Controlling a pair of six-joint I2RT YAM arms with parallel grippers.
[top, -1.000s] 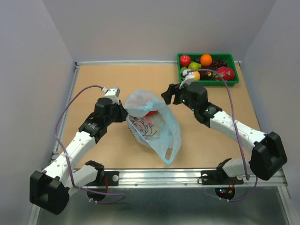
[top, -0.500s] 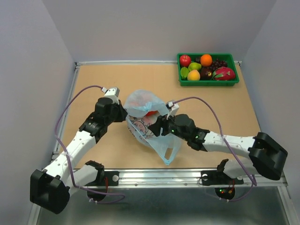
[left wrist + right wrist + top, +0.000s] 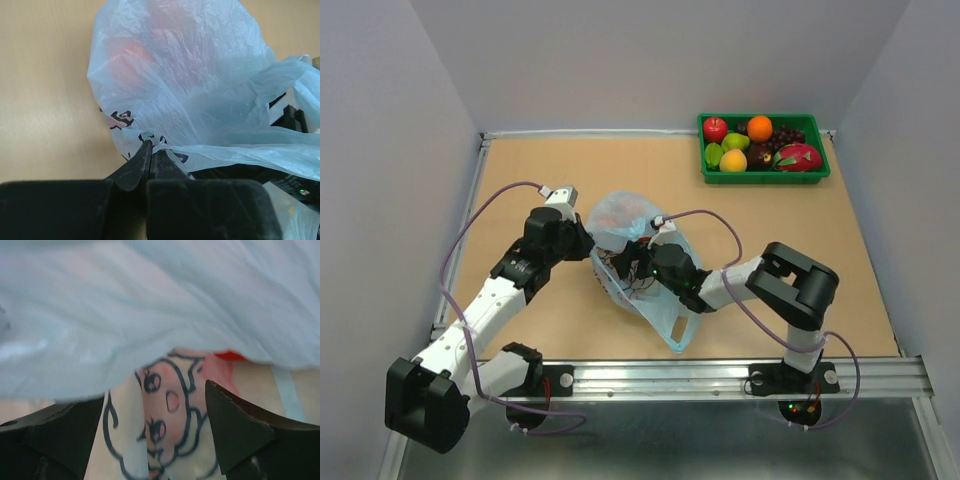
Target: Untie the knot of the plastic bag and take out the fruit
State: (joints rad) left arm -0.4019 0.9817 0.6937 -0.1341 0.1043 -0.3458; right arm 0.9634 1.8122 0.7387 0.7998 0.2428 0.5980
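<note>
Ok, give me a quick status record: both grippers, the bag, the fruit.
left gripper: shut, pinching an edge of the plastic bag
right gripper: open, the bag's cartoon print showing between the jaws
knot: not discernible
fruit in bag: reddish shape through the plastic
green tray: far right corner, holds fruit

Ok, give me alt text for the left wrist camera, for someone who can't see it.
The left gripper, jaws shut, pinches a fold of the light blue plastic bag close to the camera. The bag billows above it, a blurred reddish shape showing through, with the tan table at left.
</note>
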